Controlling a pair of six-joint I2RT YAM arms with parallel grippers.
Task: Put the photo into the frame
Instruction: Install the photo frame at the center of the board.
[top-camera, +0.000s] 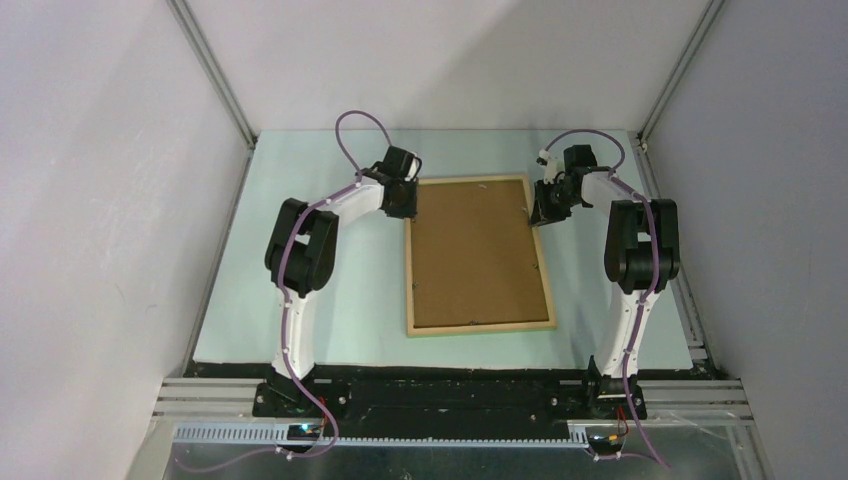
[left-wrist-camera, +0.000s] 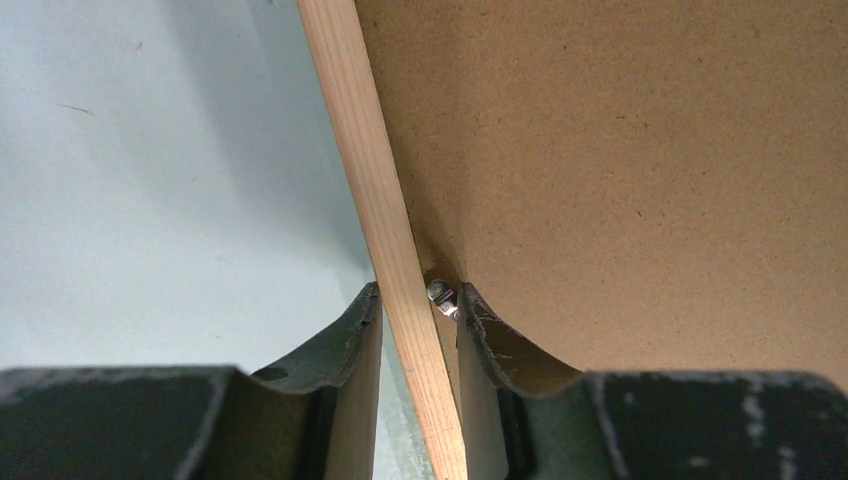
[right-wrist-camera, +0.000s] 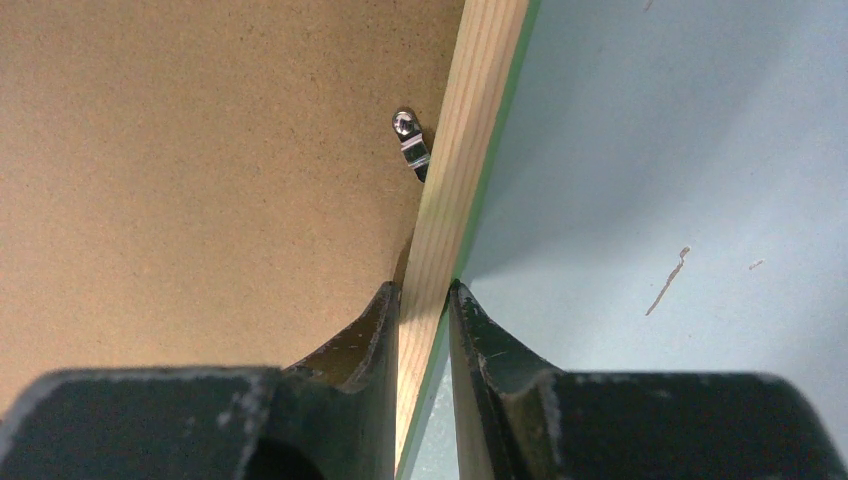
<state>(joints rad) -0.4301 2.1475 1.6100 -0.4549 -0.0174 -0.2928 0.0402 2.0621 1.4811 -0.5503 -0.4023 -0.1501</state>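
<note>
right wrist: right gripper (right-wrist-camera: 423, 292) tight on the edge of the frame (right-wrist-camera: 470, 100)

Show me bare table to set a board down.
Free: mat left of the frame, right of it, and the strip along its near rail. Crowded: the far end, where left gripper and right gripper flank the rails.

"Colour of the thin rectangular wooden frame (top-camera: 480, 327)?"

"Pale natural wood, fine straight grain. A green edge shows on the right wrist view."

"Inside it?"

"Flat brown backing board (top-camera: 476, 250), finely speckled. Small metal clip (right-wrist-camera: 410, 138), shiny silver."

"Surroundings?"

"Flat table top (top-camera: 365, 290), pale mint, with one thin brownish streak (right-wrist-camera: 668, 282). Left arm (top-camera: 300, 250) and right arm (top-camera: 640, 250) white and black, cables (top-camera: 350, 125) purple. Left gripper (left-wrist-camera: 420, 300) and right gripper (right-wrist-camera: 425, 290) black, scuffed grey."
</note>
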